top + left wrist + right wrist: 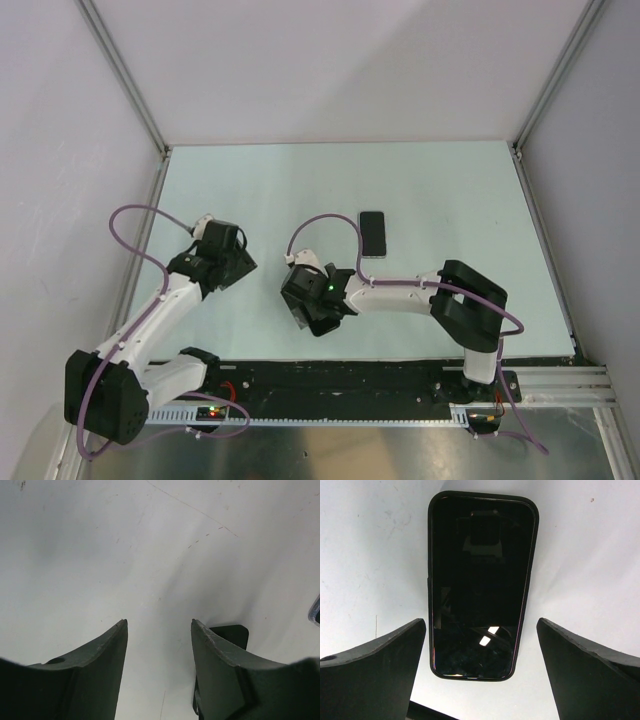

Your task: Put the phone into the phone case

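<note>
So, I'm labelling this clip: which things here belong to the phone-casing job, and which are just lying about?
Job: black rectangular glass-fronted phone; black case rim around it; open right claw facing it.
Lying about: none visible beyond the pale tabletop.

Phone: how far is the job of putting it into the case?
Done, it seems: the phone lies flat on the table with the black phone case around its edge. In hand: nothing; the right gripper is open near it, the left gripper open and empty. Left to do: apparently nothing.
</note>
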You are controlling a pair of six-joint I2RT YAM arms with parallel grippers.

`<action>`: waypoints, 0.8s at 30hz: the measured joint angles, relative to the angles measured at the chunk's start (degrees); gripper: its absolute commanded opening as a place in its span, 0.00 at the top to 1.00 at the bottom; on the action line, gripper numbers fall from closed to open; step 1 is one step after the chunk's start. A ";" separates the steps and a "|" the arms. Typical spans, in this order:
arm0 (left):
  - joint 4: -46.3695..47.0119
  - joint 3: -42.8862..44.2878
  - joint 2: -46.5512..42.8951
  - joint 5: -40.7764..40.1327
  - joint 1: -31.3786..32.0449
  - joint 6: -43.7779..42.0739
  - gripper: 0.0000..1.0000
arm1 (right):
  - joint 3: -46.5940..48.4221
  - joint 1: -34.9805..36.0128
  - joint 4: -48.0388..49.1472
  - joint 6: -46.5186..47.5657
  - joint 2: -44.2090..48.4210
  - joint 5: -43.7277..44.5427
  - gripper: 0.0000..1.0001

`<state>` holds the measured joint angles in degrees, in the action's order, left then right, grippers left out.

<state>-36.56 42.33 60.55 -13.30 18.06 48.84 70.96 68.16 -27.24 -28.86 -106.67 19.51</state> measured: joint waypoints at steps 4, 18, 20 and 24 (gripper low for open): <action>0.02 -0.35 0.00 0.46 -0.13 -0.42 0.41 | 0.00 -0.02 -0.11 0.02 0.00 -0.96 0.01; 0.33 -0.46 -0.37 1.51 -0.76 -1.14 0.41 | 0.02 -1.29 0.59 0.09 -2.14 -4.44 0.03; 0.46 -0.55 -0.37 1.53 -0.90 -1.33 0.41 | 0.22 -1.38 0.68 0.02 -2.34 -4.42 0.08; 0.44 -0.66 -0.37 1.55 -1.01 -1.36 0.41 | 0.22 -1.46 0.74 -0.13 -2.45 -4.28 0.36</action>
<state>-36.12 41.67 60.18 -11.75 17.06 47.48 71.18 66.70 -26.50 -28.99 -109.12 15.22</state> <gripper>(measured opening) 0.590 0.838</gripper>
